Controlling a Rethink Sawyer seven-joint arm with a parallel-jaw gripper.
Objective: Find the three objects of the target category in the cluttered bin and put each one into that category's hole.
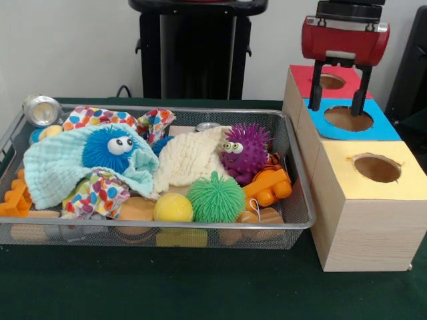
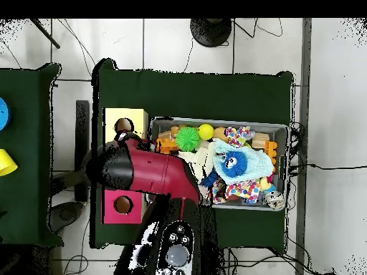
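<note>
Red gripper (image 1: 337,102) hangs open, empty, over blue hole (image 1: 348,119); mesh bin (image 1: 297,200) lies well aside, picture-left

Bin (image 1: 293,143) = silver wire mesh, metal. Boxes (image 1: 363,230) pale bare wood, matt paper tops. Spiky balls (image 1: 216,197) rubbery. Cloths (image 1: 57,167) soft, waffle weave. Orange blocks (image 1: 267,187) glossy plastic. Table cover (image 1: 200,287) matt green felt.
</note>
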